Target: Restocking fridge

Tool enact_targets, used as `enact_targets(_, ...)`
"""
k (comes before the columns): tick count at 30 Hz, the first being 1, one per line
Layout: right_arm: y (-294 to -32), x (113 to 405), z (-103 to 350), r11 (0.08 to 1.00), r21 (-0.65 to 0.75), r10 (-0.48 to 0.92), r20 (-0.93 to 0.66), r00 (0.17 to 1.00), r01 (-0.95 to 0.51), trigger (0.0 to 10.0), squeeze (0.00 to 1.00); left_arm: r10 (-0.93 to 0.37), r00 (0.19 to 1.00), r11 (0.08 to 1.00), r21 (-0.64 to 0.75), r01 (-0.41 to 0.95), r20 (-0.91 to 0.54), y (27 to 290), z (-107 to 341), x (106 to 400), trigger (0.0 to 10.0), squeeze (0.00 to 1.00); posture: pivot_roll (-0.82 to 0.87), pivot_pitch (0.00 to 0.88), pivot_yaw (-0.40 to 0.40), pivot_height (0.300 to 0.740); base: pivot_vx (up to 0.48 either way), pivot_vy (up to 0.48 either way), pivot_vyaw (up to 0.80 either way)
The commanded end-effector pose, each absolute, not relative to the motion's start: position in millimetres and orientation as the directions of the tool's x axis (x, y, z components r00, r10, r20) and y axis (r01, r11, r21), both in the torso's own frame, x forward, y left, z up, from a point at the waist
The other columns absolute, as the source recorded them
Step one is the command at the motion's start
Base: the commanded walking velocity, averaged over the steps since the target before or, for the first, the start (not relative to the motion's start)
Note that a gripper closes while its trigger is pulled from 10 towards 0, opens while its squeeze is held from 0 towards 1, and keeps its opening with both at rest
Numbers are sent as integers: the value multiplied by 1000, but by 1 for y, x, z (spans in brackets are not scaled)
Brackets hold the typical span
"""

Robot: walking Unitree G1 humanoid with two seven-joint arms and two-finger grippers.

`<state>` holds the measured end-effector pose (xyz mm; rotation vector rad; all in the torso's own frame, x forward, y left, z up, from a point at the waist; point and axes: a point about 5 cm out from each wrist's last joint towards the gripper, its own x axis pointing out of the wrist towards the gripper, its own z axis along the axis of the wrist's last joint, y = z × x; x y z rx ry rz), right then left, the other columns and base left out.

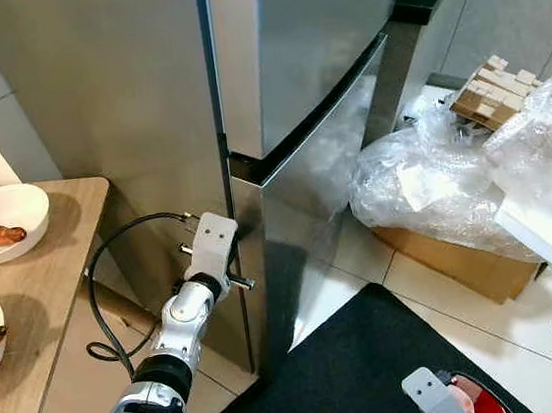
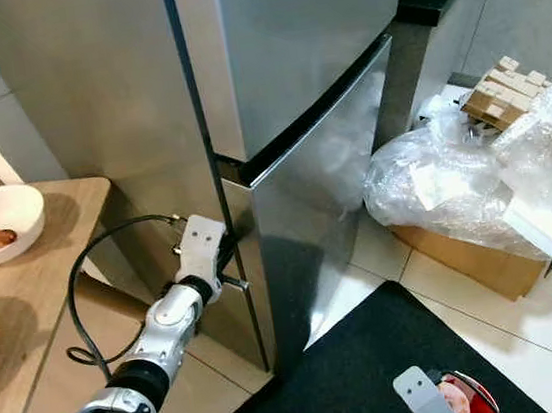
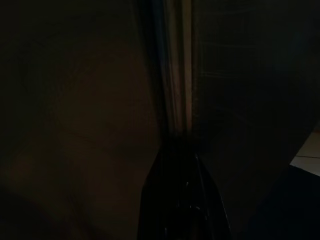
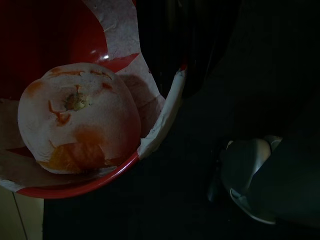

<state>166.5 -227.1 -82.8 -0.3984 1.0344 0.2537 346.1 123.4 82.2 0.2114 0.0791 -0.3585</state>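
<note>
Fridge door edge: left gripper there, prob. touching.

- The left arm reaches forward and up from the near left, its silver forearm narrowing to a black wrist joint and a pale grey wrist plate.
- A black cable loops out from that wrist and curls back down beside the forearm.
- The left end effector is pressed in at the fridge door seam, at the side edge of the lower door; its black fingers look close together in the dim wrist view, pointing along the seam.
- The right arm hangs low at the near right, only its grey wrist plate showing.
- The right end effector is closed on the rim of a red bowl, its dark fingers lying over the edge.
</note>
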Motion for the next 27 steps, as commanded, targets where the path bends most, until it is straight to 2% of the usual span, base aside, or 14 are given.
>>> enact_targets(1, -230, 166, -82, 900, -211, 8, -867, 498, -382, 10000, 0, -293, 951, 929, 206, 309, -101, 135, 89, 352, 10000, 0, -199, 129, -36, 700, 0, 0, 0)
enact_targets(8, -229, 165, -83, 901, -210, 9, -866, 499, -381, 10000, 0, -338, 929, 910, 199, 363, -152, 132, 80, 347, 10000, 0, -199, 131, -36, 700, 0, 0, 0)
enact_targets(12, -229, 166, -82, 900, -209, 11, -866, 499, -383, 10000, 0, -388, 856, 839, 253, 482, -342, 134, 56, 337, 10000, 0, -198, 131, -40, 700, 0, 0, 0)
enact_targets(15, -229, 166, -82, 899, -209, 11, -867, 499, -384, 10000, 0, -387, 838, 827, 257, 500, -385, 137, 52, 335, 10000, 0, -198, 131, -40, 700, 0, 0, 0)
enact_targets(17, -229, 166, -82, 899, -210, 11, -866, 499, -384, 10000, 0, -372, 836, 822, 275, 499, -404, 142, 51, 335, 10000, 0, -197, 132, -41, 700, 0, 0, 0)
enact_targets(21, -230, 167, -82, 899, -212, 10, -866, 500, -384, 10000, 0, -286, 882, 863, 300, 407, -376, 153, 57, 341, 10000, 0, -195, 131, -43, 700, 0, 0, 0)
enact_targets(24, -230, 167, -82, 898, -212, 10, -865, 501, -385, 10000, 0, -223, 928, 909, 280, 309, -298, 158, 69, 349, 10000, 0, -196, 133, -43, 700, 0, 0, 0)
enact_targets(27, -230, 168, -81, 899, -212, 10, -865, 502, -384, 10000, 0, -219, 939, 913, 285, 293, -267, 157, 75, 352, 10000, 0, -196, 137, -43, 700, 0, 0, 0)
